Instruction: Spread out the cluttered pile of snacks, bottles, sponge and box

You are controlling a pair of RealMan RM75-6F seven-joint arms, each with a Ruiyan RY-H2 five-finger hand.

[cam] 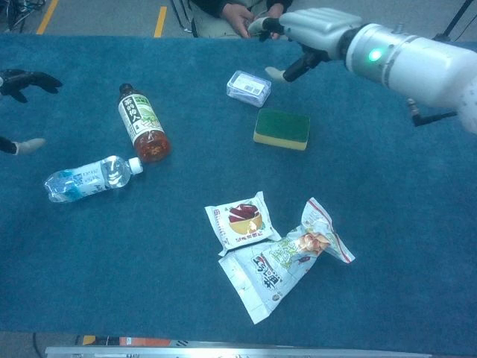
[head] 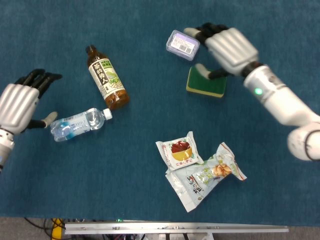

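My right hand (head: 227, 47) (cam: 313, 33) hovers open above the far side of the table, holding nothing, just past the yellow-and-green sponge (head: 206, 83) (cam: 282, 129). A small clear box (head: 183, 44) (cam: 249, 87) lies left of that hand. The brown tea bottle (head: 107, 77) (cam: 141, 124) lies free at left centre, its base close to the cap of the clear water bottle (head: 79, 124) (cam: 88, 177). My left hand (head: 20, 102) (cam: 21, 82) is open beside the water bottle. Two snack bags, a white one (head: 179, 151) (cam: 240, 221) and a larger one (head: 205, 176) (cam: 283, 261), overlap near the front.
Blue cloth (head: 130, 200) covers the whole table. A person's hands (cam: 250, 18) show beyond the far edge in the chest view. A metal rail (head: 175, 228) runs along the front edge.
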